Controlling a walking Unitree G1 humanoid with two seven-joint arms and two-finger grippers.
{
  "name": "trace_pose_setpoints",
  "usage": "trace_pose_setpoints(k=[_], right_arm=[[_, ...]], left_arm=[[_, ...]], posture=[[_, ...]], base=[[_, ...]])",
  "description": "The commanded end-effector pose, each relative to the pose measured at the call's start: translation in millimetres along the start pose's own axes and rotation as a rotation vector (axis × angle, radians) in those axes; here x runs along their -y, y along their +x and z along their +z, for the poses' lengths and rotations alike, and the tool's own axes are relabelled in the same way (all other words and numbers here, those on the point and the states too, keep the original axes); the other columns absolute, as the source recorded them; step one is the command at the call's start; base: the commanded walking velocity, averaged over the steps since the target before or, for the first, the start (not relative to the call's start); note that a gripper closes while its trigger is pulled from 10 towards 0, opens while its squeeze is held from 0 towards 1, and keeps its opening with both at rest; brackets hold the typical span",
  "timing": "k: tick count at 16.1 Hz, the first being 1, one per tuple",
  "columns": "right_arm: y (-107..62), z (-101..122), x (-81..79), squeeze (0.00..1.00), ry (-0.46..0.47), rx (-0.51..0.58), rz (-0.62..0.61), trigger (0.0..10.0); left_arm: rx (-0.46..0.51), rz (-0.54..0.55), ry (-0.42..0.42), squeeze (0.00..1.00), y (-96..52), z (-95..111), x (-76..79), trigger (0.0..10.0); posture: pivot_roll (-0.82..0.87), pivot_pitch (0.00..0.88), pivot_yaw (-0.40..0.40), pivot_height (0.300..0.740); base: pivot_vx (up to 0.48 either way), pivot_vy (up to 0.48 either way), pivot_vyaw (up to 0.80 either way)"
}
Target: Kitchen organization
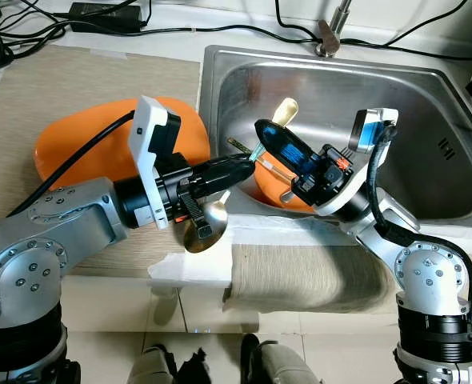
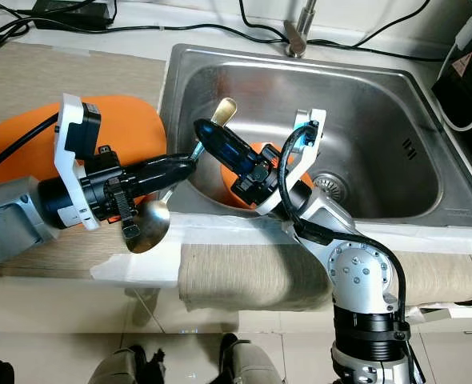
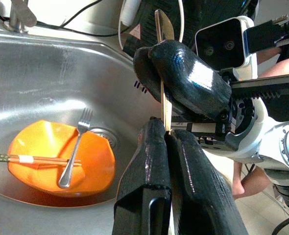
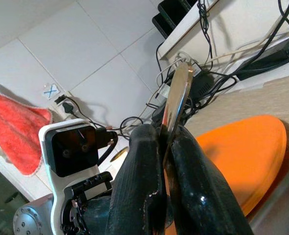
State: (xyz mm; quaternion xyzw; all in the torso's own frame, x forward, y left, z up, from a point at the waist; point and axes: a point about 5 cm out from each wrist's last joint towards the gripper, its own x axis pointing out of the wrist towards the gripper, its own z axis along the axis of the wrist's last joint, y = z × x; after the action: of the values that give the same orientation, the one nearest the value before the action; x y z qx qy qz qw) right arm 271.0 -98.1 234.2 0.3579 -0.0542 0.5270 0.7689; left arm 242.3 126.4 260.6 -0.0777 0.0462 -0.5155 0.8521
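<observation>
Two grippers pinch one steel spoon (image 1: 205, 226).
Left gripper (image 1: 240, 166) nearest bowl end; right gripper (image 1: 270, 136) clamps handle tip.

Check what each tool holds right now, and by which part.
Both grip one silver metal spoon. Left tool pinches its thin handle partway along, above the bowl end; right tool pinches the handle nearer its flat tip, over the steel sink.

Steel sink (image 2: 396, 104) at centre and right, orange bowl (image 2: 240, 188) inside near its left wall. Left gripper (image 2: 190, 164) and right gripper (image 2: 208, 132) both clamped on one spoon (image 2: 150, 224). Orange plate (image 2: 132, 128) far left on counter.
</observation>
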Motion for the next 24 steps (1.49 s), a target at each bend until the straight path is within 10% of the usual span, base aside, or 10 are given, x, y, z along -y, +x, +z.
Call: trace_pose_setpoints(k=[1,4,5,6,12,13,16,19,24], right_arm=[[-4.3,2,-1.4,0.0,-0.02,-0.007,-0.009,0.0],[-4.3,4,-0.1,0.0,-0.015,-0.007,-0.012,0.0],[-3.3,4,1.8,0.0,-0.019,-0.008,-0.021,0.0],[-2.7,4,3.4,0.0,-0.024,-0.004,-0.033,0.0],[-5.0,24,19.1,0.0,-0.059,0.07,-0.113,0.0],[-6.2,29,20.7,0.0,-0.062,0.085,-0.12,0.0],[-10.3,58,33.6,0.0,-0.151,0.139,-0.176,0.0],[-12.5,107,40.4,0.0,-0.345,0.228,-0.265,0.0],[1.2,106,77.1,0.0,-0.844,-0.134,-0.449,0.0]], left_arm=[[0.001,-0.023,0.003,0.0,0.0,-1,3.7,0.0],[0.004,-0.01,0.02,0.0,0.3,0,3.5,0.0],[0.016,0.019,0.025,0.0,0.2,1,0.4,10.0],[0.034,0.013,0.001,1.0,-0.1,2,-0.5,10.0],[0.067,0.063,0.043,1.0,-10.1,12,-8.1,10.0],[0.096,0.109,0.055,0.0,-12.7,16,-13.1,10.0],[0.225,0.237,0.035,0.0,-24.6,32,-33.0,10.0],[0.1,0.413,0.128,0.0,-37.3,25,-53.7,10.0],[-0.094,0.362,0.282,0.0,-32.8,6,-49.9,10.0]], posture=[[-0.11,0.164,-0.117,0.74],[-0.1,0.164,-0.127,0.74],[-0.1,0.168,-0.123,0.74],[-0.1,0.164,-0.122,0.74],[-0.1,0.167,-0.12,0.74],[-0.1,0.167,-0.12,0.74],[-0.1,0.164,-0.117,0.74],[-0.1,0.17,-0.113,0.74],[-0.11,0.176,-0.112,0.74]], base=[[0.0,0.0,0.0],[0.0,0.0,0.0],[0.0,0.0,0.0],[0.0,0.0,0.0],[0.0,0.0,0.0],[0.0,0.0,0.0],[0.0,0.0,0.0],[0.0,0.0,0.0],[0.0,0.0,0.0]])
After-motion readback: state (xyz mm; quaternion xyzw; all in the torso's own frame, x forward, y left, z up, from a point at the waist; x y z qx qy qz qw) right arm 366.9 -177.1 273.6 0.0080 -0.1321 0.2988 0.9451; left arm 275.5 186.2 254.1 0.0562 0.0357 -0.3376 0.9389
